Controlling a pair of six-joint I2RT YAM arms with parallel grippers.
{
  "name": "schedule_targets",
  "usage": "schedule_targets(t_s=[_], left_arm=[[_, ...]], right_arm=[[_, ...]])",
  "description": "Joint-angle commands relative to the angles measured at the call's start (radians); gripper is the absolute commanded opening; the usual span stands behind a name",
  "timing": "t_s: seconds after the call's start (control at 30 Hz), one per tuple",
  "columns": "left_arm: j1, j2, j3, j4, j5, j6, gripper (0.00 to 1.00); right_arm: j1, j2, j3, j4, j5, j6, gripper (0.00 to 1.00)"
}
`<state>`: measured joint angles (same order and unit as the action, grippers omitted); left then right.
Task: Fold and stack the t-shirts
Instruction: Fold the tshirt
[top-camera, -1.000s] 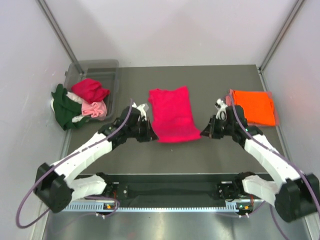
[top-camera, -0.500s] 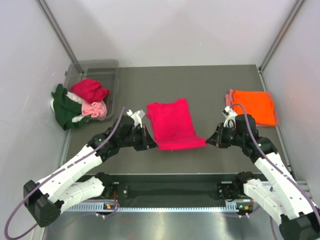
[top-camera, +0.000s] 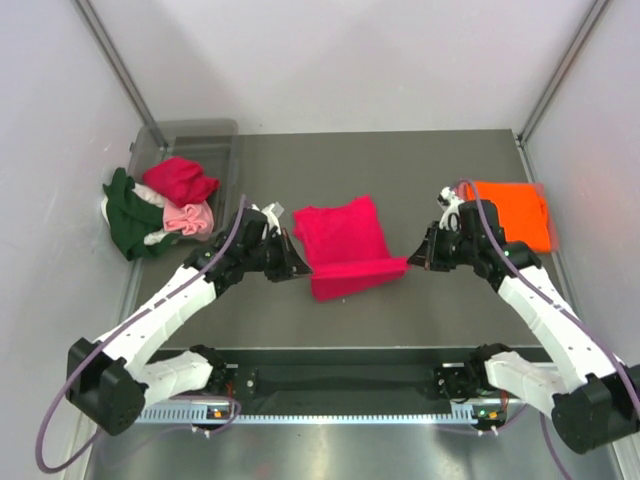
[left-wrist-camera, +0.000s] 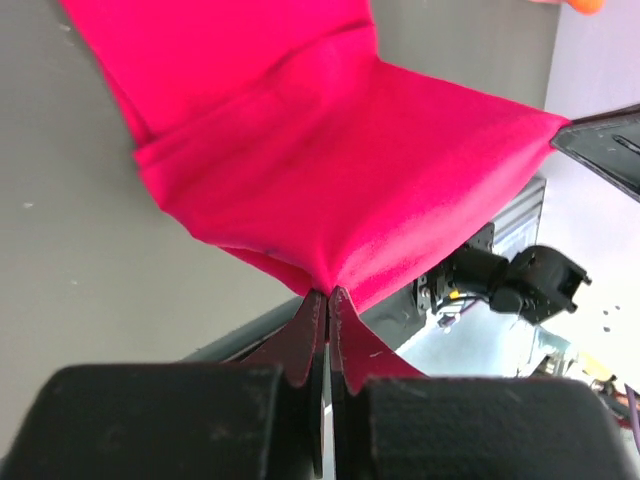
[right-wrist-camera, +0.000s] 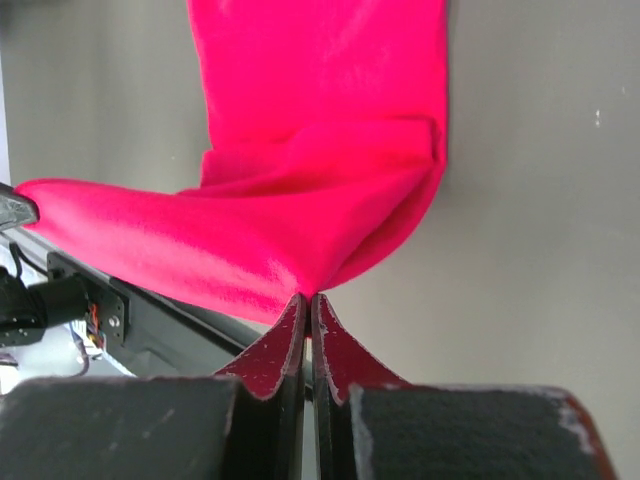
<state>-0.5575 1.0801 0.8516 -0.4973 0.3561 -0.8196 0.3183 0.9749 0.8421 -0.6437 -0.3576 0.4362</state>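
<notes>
One crimson t-shirt (top-camera: 345, 235) lies mid-table, half folded. Its near hem is lifted, with the left gripper (top-camera: 297, 271) and right gripper (top-camera: 411, 262) each clamped on a corner. An orange t-shirt (top-camera: 510, 215) lies folded far right. An unfolded heap of t-shirts (top-camera: 160, 205) waits far left, in the bin (top-camera: 190, 135).

Crimson t-shirt (top-camera: 345, 238), orange t-shirt (top-camera: 510, 213), dark green shirt (top-camera: 124, 222), pale pink shirt (top-camera: 190, 217), deep red shirt (top-camera: 180, 180), grey table (top-camera: 400, 165)

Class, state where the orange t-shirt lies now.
Top view: the flat orange cloth t-shirt lies near the grey table's far right corner, right of the crimson cloth t-shirt.
</notes>
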Motion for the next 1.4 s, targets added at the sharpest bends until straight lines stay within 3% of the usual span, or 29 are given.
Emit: schedule_targets(t_s=[0.0,0.27,0.53,0.7,0.73,0.77,0.8,0.83,0.87,0.9,0.93,0.97,1.2,1.37], left_arm=[[0.063,0.03,0.061,0.005,0.061,0.04,0.0],[0.209,0.191,0.17,0.032,0.167,0.099,0.0],[0.283,0.415,0.325,0.078,0.166,0.129,0.0],[0.35,0.69,0.507,0.178,0.162,0.111,0.0],[0.372,0.787,0.591,0.172,0.197,0.102,0.0],[0.376,0.831,0.627,0.172,0.219,0.102,0.03],[0.38,0.868,0.659,0.177,0.218,0.102,0.32],[0.38,0.918,0.687,0.177,0.199,0.106,0.46],[0.375,0.932,0.723,0.178,0.181,0.12,0.69],[0.375,0.942,0.733,0.169,0.144,0.125,0.84],[0.375,0.937,0.736,0.163,0.136,0.132,0.88],[0.375,0.923,0.719,0.161,0.124,0.145,0.94],[0.373,0.648,0.453,0.246,-0.029,0.204,0.94],[0.361,0.488,0.175,0.408,-0.202,0.227,0.99]], right_arm=[[0.004,0.071,0.092,0.072,0.04,-0.01,0.0],[-0.012,0.289,0.268,0.11,0.043,-0.019,0.0],[-0.061,0.536,0.449,0.16,-0.027,-0.05,0.0],[-0.113,0.773,0.575,0.283,-0.088,-0.039,0.0],[-0.12,0.816,0.624,0.332,-0.118,-0.033,0.06],[-0.127,0.861,0.653,0.355,-0.148,-0.021,0.21],[-0.139,0.94,0.682,0.361,-0.155,0.002,0.38],[-0.137,0.967,0.708,0.358,-0.127,0.007,0.49],[-0.137,0.991,0.736,0.358,-0.075,0.006,0.65],[-0.136,0.986,0.73,0.368,-0.066,-0.002,0.7],[-0.137,0.978,0.718,0.406,-0.07,-0.007,0.72],[-0.137,0.951,0.692,0.412,-0.073,-0.01,0.83],[-0.137,0.742,0.451,0.498,-0.044,-0.042,0.79],[-0.122,0.498,0.127,0.754,0.066,-0.068,0.79]])
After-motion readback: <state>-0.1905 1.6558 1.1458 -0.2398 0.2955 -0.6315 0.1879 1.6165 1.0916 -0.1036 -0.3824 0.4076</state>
